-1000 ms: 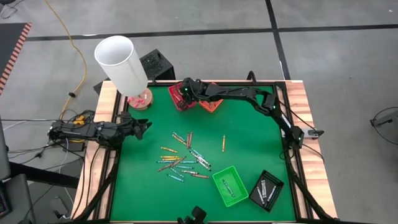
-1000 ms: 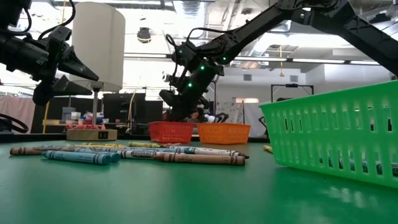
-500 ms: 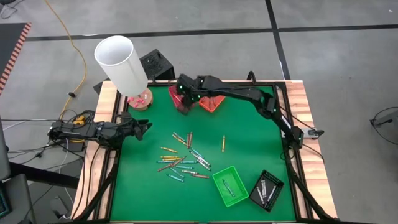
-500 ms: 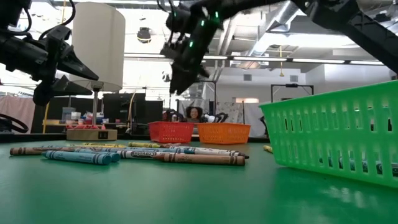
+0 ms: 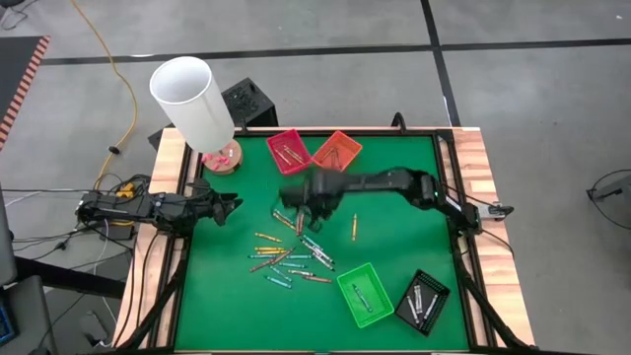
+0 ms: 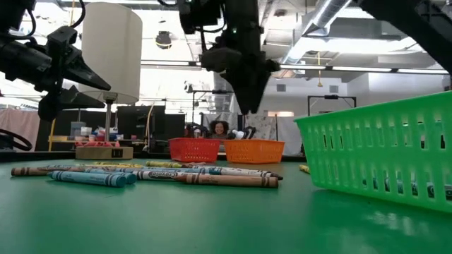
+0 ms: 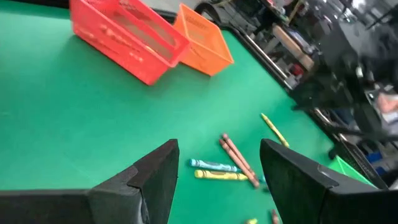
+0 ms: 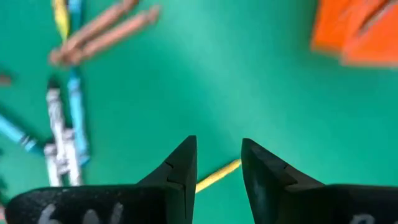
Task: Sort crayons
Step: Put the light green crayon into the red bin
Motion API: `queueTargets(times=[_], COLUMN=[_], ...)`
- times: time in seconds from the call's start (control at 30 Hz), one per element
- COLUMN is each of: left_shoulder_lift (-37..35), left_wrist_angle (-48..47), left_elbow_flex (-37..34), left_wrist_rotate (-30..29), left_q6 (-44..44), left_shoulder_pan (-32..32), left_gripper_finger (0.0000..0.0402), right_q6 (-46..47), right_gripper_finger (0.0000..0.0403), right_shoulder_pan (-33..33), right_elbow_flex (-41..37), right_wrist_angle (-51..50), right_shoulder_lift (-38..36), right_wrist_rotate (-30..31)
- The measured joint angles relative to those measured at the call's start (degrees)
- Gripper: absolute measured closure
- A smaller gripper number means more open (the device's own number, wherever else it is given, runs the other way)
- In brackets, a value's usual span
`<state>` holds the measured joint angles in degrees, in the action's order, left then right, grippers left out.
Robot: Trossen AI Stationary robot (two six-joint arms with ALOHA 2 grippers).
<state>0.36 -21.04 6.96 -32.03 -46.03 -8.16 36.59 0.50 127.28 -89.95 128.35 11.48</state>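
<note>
While trays ring the mat, crayons (image 5: 291, 254) lie loose mid-table.

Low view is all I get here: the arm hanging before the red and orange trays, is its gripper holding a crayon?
Observer: No. The right gripper is open and empty in its wrist view, with a yellow crayon on the mat beyond it.
Operator: Where over the mat?
Observer: Around the middle, at the far end of the crayon pile, per the high view.
Operator: And the other arm's gripper?
Observer: The left gripper waits open just over the mat's left edge.
</note>
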Motion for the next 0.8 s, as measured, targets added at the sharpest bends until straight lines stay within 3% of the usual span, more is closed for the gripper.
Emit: queueTargets(times=[0.2, 0.4, 0.57, 0.8], left_shoulder_lift=[0.0, 0.0, 0.0, 0.0], left_wrist_angle=[0.0, 0.0, -0.1, -0.1], left_elbow_flex=[0.0, 0.0, 0.0, 0.0], left_wrist_rotate=[3.2, 3.3, 5.1, 4.6], left_q6=[1.5, 2.8, 3.5, 3.7], left_shoulder_pan=[0.0, 0.0, 0.0, 0.0], left_gripper_finger=[0.0186, 0.0186, 0.0186, 0.0186], right_q6=[14.8, 21.3, 29.0, 39.0], right_gripper_finger=[0.0284, 0.0284, 0.0284, 0.0284], right_shoulder_pan=[6.6, 7.8, 7.1, 6.8], right_elbow_flex=[-6.6, -15.1, -26.8, -48.6], right_wrist_angle=[0.0, 0.6, 4.4, 26.4], right_shoulder_lift=[-0.5, -3.6, -13.0, -29.6], right_wrist_rotate=[1.0, 1.3, 3.0, 4.2])
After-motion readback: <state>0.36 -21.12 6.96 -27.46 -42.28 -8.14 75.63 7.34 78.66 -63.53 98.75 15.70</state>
